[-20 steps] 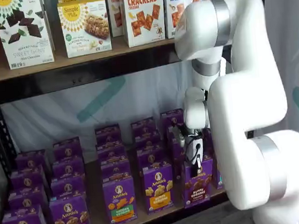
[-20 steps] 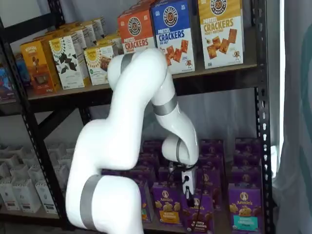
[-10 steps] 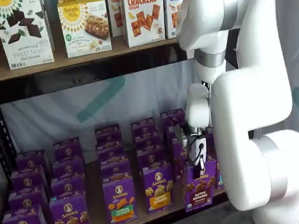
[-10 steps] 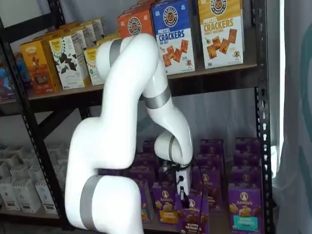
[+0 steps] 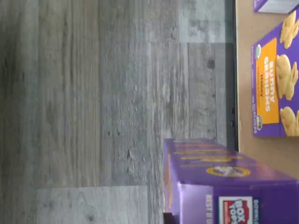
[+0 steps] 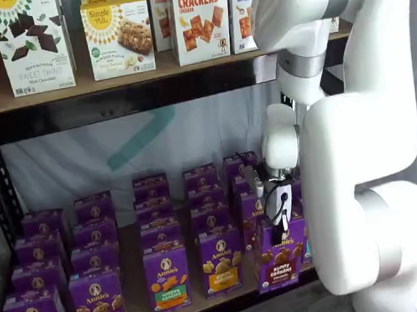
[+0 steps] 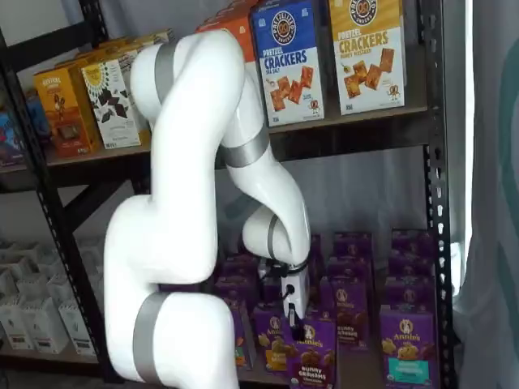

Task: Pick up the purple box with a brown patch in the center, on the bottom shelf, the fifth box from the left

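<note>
Purple cardboard fills the lower right of the wrist view: the top flap of the purple bunny-grahams box with the brown patch [image 5: 224, 182] sits close under the camera, a Box Tops stamp showing on its top flap, and it hangs out over grey wood-plank flooring [image 5: 93, 112]. Beside it, on the tan shelf board [image 5: 245, 70], lies a purple box with an orange label panel [image 5: 275, 84] reading Bunny Grahams. A black fingertip just shows at the bottom edge here.

Over to a shelf view, and there is the white-bodied, black-fingered gripper [image 6: 280, 226] coming down from the big white jointed arm [image 6: 354, 150], closed on the top of the purple box [image 6: 278, 261]. The box is at the front edge of the bottom shelf, just right of a purple box with a yellow panel [image 6: 220, 261] and a purple box with a green panel [image 6: 166, 278]. Above, on the dark metal upper shelf [image 6: 115, 91], stands an orange pretzel crackers box [image 6: 200, 18].

In the other shelf view, the gripper [image 7: 297, 324] clamps the same box [image 7: 310, 365] by its top edge, and the box sits lower and further forward than the row behind it, tilted a touch. A purple box with a teal label [image 7: 408, 344] stands well to its right, near the black shelf upright [image 7: 438, 203].
</note>
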{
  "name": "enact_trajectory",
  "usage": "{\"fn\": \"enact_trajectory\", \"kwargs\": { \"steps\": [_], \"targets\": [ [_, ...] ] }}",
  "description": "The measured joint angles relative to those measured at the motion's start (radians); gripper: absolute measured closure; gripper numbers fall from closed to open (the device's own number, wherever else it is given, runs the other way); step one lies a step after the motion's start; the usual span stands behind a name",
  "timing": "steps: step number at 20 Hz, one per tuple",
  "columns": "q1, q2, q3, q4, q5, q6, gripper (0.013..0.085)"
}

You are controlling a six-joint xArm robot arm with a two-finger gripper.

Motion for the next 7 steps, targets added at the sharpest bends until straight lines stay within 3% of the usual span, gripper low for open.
{"fn": "enact_trajectory", "kwargs": {
  "steps": [7],
  "targets": [
    [0.013,-0.127,0.075,0.022,0.051,-0.003,0.061]
  ]
}}
